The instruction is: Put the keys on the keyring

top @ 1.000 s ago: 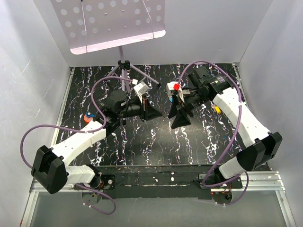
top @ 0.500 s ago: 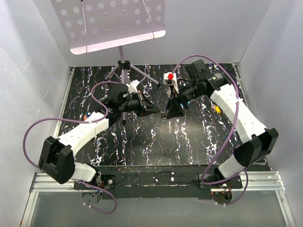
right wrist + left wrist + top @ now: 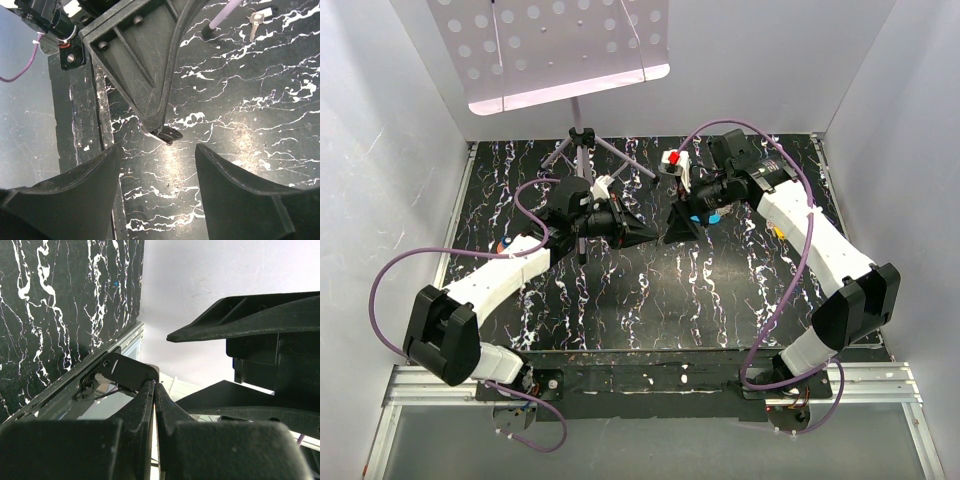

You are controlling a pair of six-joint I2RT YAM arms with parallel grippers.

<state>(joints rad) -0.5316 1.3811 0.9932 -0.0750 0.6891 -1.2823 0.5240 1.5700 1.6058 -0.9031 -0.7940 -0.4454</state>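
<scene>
My left gripper (image 3: 648,233) is shut; its fingers (image 3: 150,65) pinch a small flat dark metal piece (image 3: 167,134), apparently a key, held above the mat. In the left wrist view the pads (image 3: 150,400) are pressed together. My right gripper (image 3: 677,226) is open and empty, its tips facing the left gripper's tips a short way off, with the held piece just ahead of its jaws (image 3: 157,165). Its fingers (image 3: 240,315) show spread apart. Another grey key (image 3: 255,22) lies on the mat. A bit of bright blue, the keyring (image 3: 713,216), shows behind the right gripper; its loop is hidden.
A music stand (image 3: 555,45) on a tripod (image 3: 582,140) stands at the back centre. A small yellow thing (image 3: 778,230) lies at the right, a small orange and blue thing (image 3: 504,243) at the left. White walls close in on three sides.
The right gripper has moved left and toward the back, the left gripper has turned almost in place. Their tips have come close together over the mat's middle. The blue piece has come into view.
</scene>
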